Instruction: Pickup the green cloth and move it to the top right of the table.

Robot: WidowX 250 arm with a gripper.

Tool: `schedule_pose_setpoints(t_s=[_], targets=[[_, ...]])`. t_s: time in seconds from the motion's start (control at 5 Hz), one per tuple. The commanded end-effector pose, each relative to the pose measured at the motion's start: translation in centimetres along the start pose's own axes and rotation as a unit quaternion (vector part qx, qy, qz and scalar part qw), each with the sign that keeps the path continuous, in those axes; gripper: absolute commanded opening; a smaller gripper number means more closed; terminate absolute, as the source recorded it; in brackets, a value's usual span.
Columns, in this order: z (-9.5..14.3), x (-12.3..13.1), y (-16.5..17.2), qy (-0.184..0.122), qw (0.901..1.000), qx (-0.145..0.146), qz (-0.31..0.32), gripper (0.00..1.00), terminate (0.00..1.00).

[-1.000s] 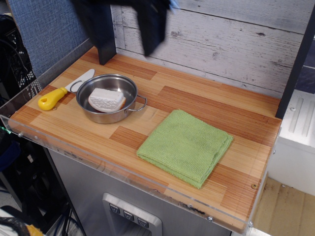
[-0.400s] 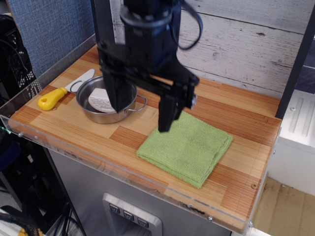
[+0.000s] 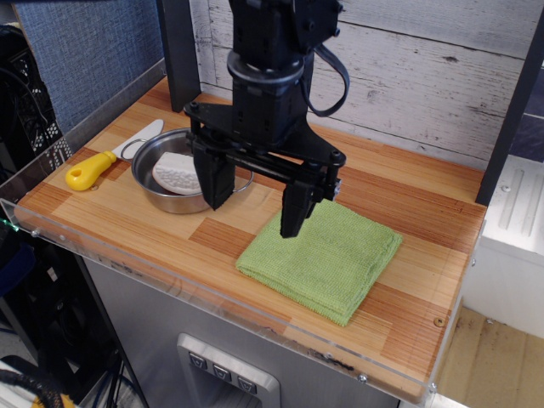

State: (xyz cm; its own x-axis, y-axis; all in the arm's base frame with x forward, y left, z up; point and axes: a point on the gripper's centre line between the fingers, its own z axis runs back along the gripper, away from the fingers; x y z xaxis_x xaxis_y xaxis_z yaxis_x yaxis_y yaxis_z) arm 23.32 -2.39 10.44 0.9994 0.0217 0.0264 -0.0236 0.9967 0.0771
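- The black pincer [image 3: 253, 206] hung over the wooden tabletop [image 3: 408, 191], and its two fingers were spread wide apart with nothing between them.
- One finger [image 3: 294, 211] was over the back left edge of the green cloth [image 3: 327, 253]. The other finger was in front of the steel pan [image 3: 166, 197].
- The green cloth lay flat and folded near the front of the tabletop, right of the middle.
- A white sponge [image 3: 177, 172] sat in the pan.
- A yellow-handled knife [image 3: 104, 161] lay left of the pan.
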Motion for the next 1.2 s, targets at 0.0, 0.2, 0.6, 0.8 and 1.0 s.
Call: schedule_pose_setpoints(t_s=[0.0, 0.2, 0.6, 0.8, 1.0], targets=[[-1.8, 1.8, -1.1, 0.003, 0.9998, 0.015, -0.011, 1.00, 0.00], [-4.0, 2.4, -1.5, 0.019, 0.9996, 0.013, -0.015, 1.00, 0.00], [-6.6, 2.9, -2.0, 0.039, 0.9989, 0.010, -0.025, 1.00, 0.00], [-7.1, 3.4, -2.0, 0.048, 0.9987, -0.002, -0.019, 1.00, 0.00], [-7.4, 4.2, -2.7, 0.057, 0.9978, -0.029, -0.019, 1.00, 0.00]])
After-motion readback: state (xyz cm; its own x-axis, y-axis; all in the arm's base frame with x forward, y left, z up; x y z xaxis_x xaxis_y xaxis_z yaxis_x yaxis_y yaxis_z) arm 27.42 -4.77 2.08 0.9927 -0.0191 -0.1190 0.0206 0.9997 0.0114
